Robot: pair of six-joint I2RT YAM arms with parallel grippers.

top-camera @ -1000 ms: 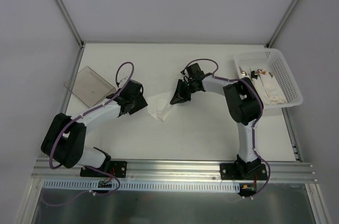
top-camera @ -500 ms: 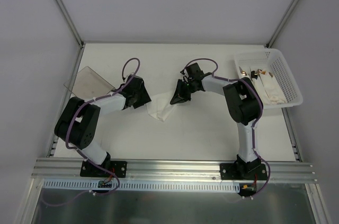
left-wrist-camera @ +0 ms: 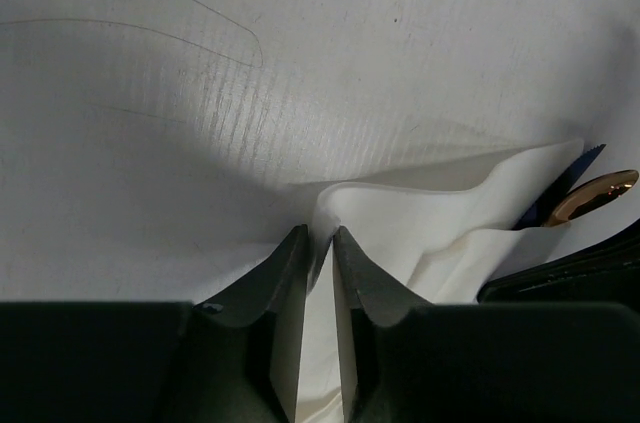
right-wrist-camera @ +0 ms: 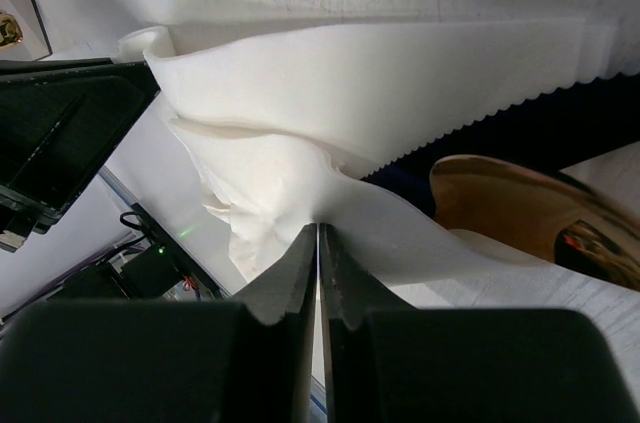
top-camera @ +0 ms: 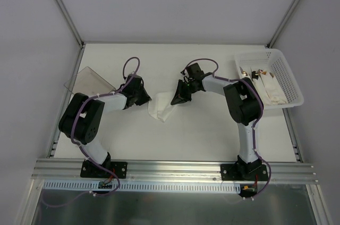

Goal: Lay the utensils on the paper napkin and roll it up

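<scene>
- You had the paper napkin (top-camera: 161,107) bunched on the table (top-camera: 202,134) between the two arms, near the middle and well apart from the basket (top-camera: 289,78) at the right edge.
- Your left gripper (left-wrist-camera: 320,235) was narrowed to a slit, with a raised edge of the napkin pinched between its tips.
- Your right gripper (right-wrist-camera: 318,231) was clamped on a fold of the same sheet from the opposite side (no gap showed between its jaws).
- A utensil (right-wrist-camera: 520,213), its glossy tan-gold bowl showing, lay partly under the lifted paper just beside the right gripper. I could not tell how many pieces were tucked in there.
- The step in hand looked like the wrapping. The loading seemed done, but no roll had formed, since the sheet was slack and crumpled rather than a tube.
- The next move called for both grips to carry the pinched paper over the utensil together. You needed to keep the paper lightly taut, so it neither tore nor dragged the cutlery out.
</scene>
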